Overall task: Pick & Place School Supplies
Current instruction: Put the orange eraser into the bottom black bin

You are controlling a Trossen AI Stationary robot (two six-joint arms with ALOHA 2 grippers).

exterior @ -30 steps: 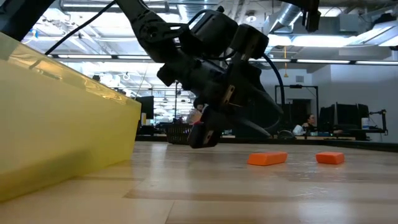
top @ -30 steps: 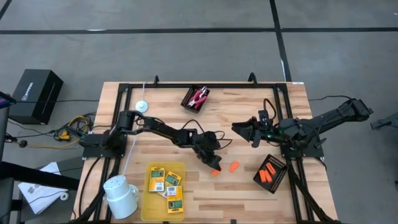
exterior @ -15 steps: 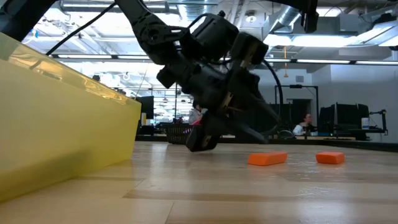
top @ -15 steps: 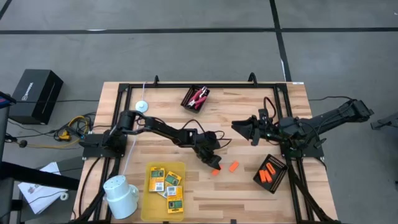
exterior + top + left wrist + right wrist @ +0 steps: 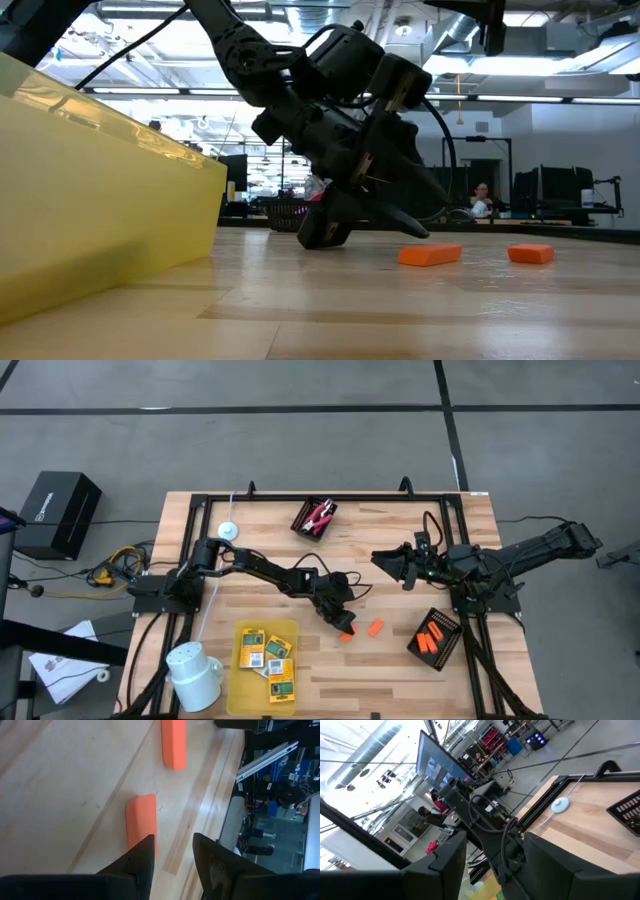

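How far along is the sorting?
Done: three packets lie in the yellow tray, three orange pieces in the black bin. In hand: left gripper, fingers open, beside one orange piece. Left: that and its neighbour.

The pale wooden-plank tabletop carries a yellow tray at the near edge with a white mug just beside it. Two loose orange pieces lie near the middle. A black basket sits towards the right, another black basket near the far edge, and a small white disc near the far-left corner.
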